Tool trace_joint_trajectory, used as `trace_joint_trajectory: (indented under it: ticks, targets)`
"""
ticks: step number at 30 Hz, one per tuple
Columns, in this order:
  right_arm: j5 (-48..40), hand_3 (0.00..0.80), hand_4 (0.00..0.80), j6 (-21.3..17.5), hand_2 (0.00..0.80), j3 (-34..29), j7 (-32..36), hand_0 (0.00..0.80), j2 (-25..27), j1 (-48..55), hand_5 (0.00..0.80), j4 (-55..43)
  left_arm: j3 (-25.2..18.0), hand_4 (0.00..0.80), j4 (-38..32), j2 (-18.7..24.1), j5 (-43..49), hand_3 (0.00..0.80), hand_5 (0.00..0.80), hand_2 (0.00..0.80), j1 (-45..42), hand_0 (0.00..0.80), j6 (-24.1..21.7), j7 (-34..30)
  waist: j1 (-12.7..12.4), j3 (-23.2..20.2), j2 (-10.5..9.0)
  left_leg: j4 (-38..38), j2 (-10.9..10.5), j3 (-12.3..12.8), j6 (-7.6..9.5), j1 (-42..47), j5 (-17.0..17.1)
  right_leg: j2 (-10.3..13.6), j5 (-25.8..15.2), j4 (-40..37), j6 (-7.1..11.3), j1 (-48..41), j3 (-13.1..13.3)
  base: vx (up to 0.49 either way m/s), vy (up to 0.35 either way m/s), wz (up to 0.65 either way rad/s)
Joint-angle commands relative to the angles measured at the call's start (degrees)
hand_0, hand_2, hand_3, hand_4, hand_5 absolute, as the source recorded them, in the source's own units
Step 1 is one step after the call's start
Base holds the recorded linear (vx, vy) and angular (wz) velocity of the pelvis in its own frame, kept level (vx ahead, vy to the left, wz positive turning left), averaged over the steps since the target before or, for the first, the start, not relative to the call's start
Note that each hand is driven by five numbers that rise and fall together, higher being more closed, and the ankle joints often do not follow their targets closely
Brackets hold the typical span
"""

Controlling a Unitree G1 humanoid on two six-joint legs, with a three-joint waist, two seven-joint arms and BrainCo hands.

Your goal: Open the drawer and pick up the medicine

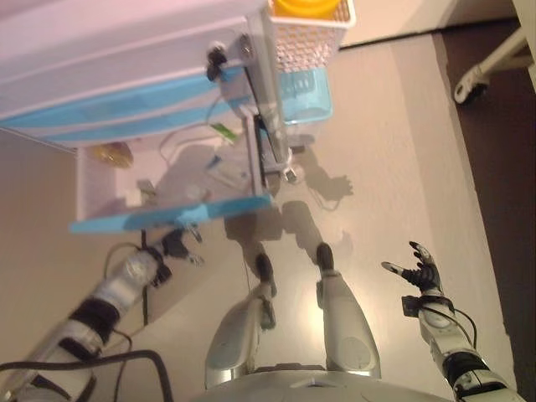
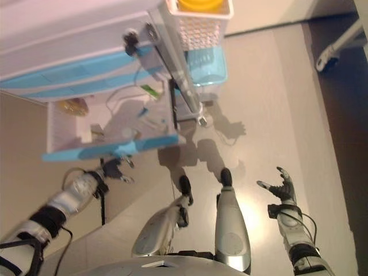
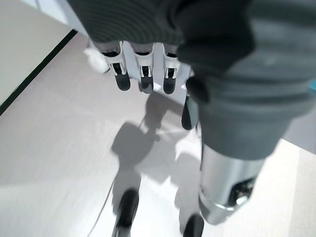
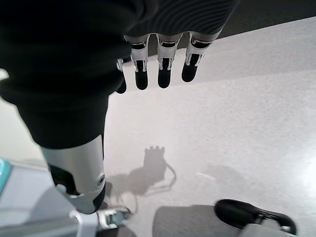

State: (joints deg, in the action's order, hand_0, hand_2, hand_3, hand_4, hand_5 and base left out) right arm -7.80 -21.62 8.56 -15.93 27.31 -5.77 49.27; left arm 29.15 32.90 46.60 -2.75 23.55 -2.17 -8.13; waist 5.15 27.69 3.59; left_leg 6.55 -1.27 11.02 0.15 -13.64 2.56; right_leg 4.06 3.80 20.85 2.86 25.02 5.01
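Your drawer stands pulled open with small medicine items inside, so next bring your relaxed, empty left hand from below its blue front in over them; right hand idles open.

I'm seeing the drawer sticking out of the cabinet, a basket hanging on the cabinet's right, my left hand just before the drawer front.
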Motion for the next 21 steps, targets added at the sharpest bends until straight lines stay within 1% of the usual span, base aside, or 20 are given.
trace_joint_trajectory:
  ticks: [1,2,4,6,7,8,9,11,12,13,15,16,19,21]
  targets:
    - [0.6,0.000,0.000,-0.2,0.000,3.0,0.6,0.000,4.0,1.8,0.000,-5.0,-7.2,0.000,2.5,4.7,-9.5,0.000,0.000,0.000,12.1,0.000,0.0,3.0,4.1,-1.3,-1.16,17.8,-2.2,-1.1,3.06,-7.5,-11.7,-0.7,-1.9,-1.4,0.16,0.3,-2.8,0.012,0.119,-0.14]
    - [0.8,0.000,0.000,-0.4,0.000,3.3,0.9,0.000,4.4,1.5,0.000,-5.5,-7.3,0.000,5.7,5.4,-10.8,0.000,0.000,0.000,15.7,0.000,-0.1,3.9,4.7,-0.9,-1.31,19.0,-2.1,-0.8,3.14,-8.5,-12.1,-1.0,-1.7,-0.4,0.06,1.3,-2.4,0.018,0.115,-0.11]
    - [0.7,0.000,0.000,-0.8,0.000,3.9,1.6,0.000,4.8,0.7,0.000,-6.1,-7.1,0.000,10.7,6.4,-12.2,0.000,0.000,0.000,23.2,0.000,1.2,6.5,5.6,-0.2,-1.86,21.3,-2.0,-0.7,3.37,-10.8,-12.8,-1.8,-1.3,1.6,-0.26,3.5,-1.7,-0.001,0.066,-0.22]
    - [0.6,0.000,0.000,-0.7,0.000,4.9,1.5,0.000,4.9,0.1,0.000,-7.0,-7.6,0.000,13.6,7.3,-14.4,0.000,0.000,0.000,28.3,0.000,1.7,10.8,6.0,0.2,-2.40,23.1,-1.7,-0.5,3.56,-12.8,-13.4,-2.4,-0.8,3.2,-0.54,5.5,-1.4,-0.018,0.014,-0.23]
    - [0.8,0.000,0.000,-0.8,0.000,5.4,1.3,0.000,4.8,-0.1,0.000,-7.1,-7.9,0.000,15.5,7.6,-14.4,0.000,0.000,0.000,30.3,0.000,1.2,13.0,6.2,0.3,-2.61,23.7,-1.6,-0.4,3.64,-13.6,-13.6,-2.6,-0.7,3.9,-0.62,6.2,-1.4,-0.008,-0.007,-0.05]
    - [1.3,0.000,0.000,-0.9,0.000,6.2,0.9,0.000,4.5,-0.4,0.000,-6.8,-8.5,0.000,17.7,7.7,-14.3,0.000,0.000,0.000,32.6,0.000,0.4,18.1,6.4,0.4,-2.93,24.4,-1.4,-0.4,3.73,-14.3,-13.8,-2.9,-0.5,4.5,-0.79,6.9,-1.2,0.006,-0.016,-0.07]
    - [1.7,0.000,0.000,-0.8,0.000,6.7,0.6,0.000,4.2,-0.4,0.000,-6.7,-9.3,0.000,18.8,7.7,-13.8,0.000,0.000,0.000,33.8,0.000,-0.2,20.8,6.4,0.3,-3.10,24.4,-1.4,-0.6,3.76,-14.4,-13.9,-3.1,-0.3,4.7,-0.87,7.1,-1.2,0.018,-0.031,-0.15]
    - [2.2,0.000,0.000,-1.2,0.000,7.8,-0.2,0.000,3.6,-0.1,0.000,-6.2,-10.5,0.000,19.7,8.1,-12.5,0.000,0.000,0.000,36.4,0.000,-1.0,29.2,6.3,0.1,-3.46,24.0,-1.3,-0.7,3.68,-14.4,-13.9,-3.4,-0.1,4.8,-0.99,7.3,-1.2,0.018,-0.034,-0.25]
    - [1.9,0.000,0.000,-0.9,0.000,8.5,-0.3,0.000,3.4,-0.1,0.000,-6.5,-10.8,0.000,20.3,8.0,-12.2,0.000,0.000,0.000,36.8,0.000,-2.0,32.2,6.3,0.1,-3.62,23.6,-1.3,-0.8,3.55,-14.3,-13.7,-3.5,0.0,4.6,-1.00,7.3,-1.1,0.006,-0.026,-0.14]
    - [1.8,0.000,0.000,-0.7,0.000,8.8,-0.3,0.000,3.2,-0.1,0.000,-6.5,-10.9,0.000,20.4,7.8,-12.1,0.000,0.000,0.000,36.7,0.000,-2.7,33.1,6.3,0.0,-3.72,23.3,-1.2,-0.9,3.42,-14.3,-13.6,-3.6,0.0,4.4,-1.03,7.2,-1.1,0.000,0.000,0.00]
    - [1.5,0.000,0.000,-0.1,0.000,8.9,0.0,0.000,2.7,-0.2,0.000,-6.7,-11.2,0.000,18.6,6.9,-12.8,0.000,0.000,0.000,35.2,0.000,-3.2,32.4,5.9,-0.3,-3.75,22.4,-1.3,-1.0,3.15,-13.9,-13.2,-3.6,-0.2,3.7,-1.01,6.9,-1.2,-0.005,-0.039,0.05]
    - [1.8,0.000,0.000,0.5,0.000,8.9,0.2,0.000,2.1,-0.1,0.000,-6.8,-11.8,0.000,16.5,5.9,-15.3,0.000,0.000,0.000,33.2,0.000,-3.3,30.1,5.4,-0.4,-3.68,21.6,-1.4,-1.2,3.03,-13.3,-13.0,-3.6,-0.2,3.1,-0.92,6.4,-1.3,-0.003,-0.065,0.03]
    - [2.4,0.000,0.000,1.5,0.000,8.3,1.5,0.000,0.2,0.8,0.000,-6.4,-14.4,0.000,10.3,1.6,-22.5,0.000,0.000,0.000,24.6,0.000,-6.0,22.3,4.0,-0.8,-3.31,18.8,-1.8,-2.1,2.89,-11.1,-12.3,-3.4,-0.3,1.6,-0.58,4.4,-1.9,0.013,-0.084,-0.01]
    - [2.4,0.000,0.000,2.6,0.000,7.6,4.3,0.000,-1.1,1.6,0.000,-6.0,-16.7,0.000,6.9,-3.0,-29.3,0.000,0.000,0.000,16.9,0.000,-7.8,15.2,2.9,-1.3,-3.09,16.7,-2.2,-3.0,2.82,-9.0,-11.7,-2.9,-0.4,0.2,-0.33,2.4,-2.5,0.030,-0.092,0.02]
